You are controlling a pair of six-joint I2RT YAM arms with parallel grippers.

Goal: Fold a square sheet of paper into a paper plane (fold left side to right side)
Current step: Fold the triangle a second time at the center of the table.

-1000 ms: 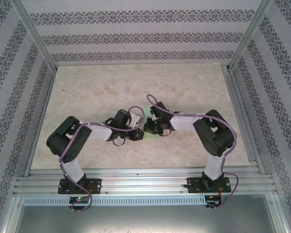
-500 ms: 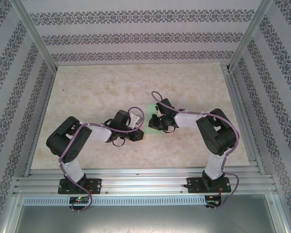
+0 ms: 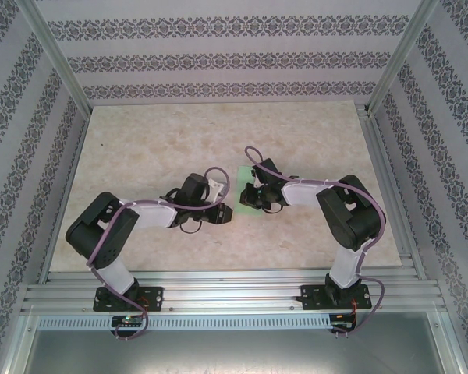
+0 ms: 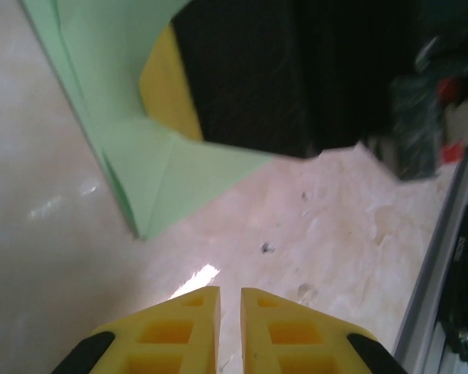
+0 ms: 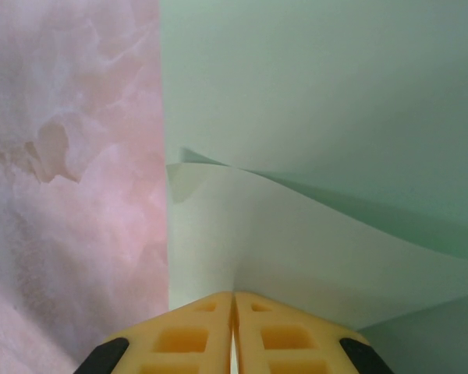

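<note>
Both jaws of the left gripper (image 4: 230, 294) are slightly apart, with nothing between them; the green sheet of paper (image 4: 160, 183) lies just ahead and leftward on the table (image 4: 312, 226). Farther on, the right gripper (image 5: 234, 296) pinches a lifted flap, the sheet's straight edge running directly away from it, so this arm is nearer

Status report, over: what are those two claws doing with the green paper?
Right gripper shut on lifted flap of green paper. Left gripper slightly open, empty, just short of it. Nothing blocking.

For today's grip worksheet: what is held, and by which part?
Right claw pinches the green paper by its raised flap; left claw holds nothing.
</note>
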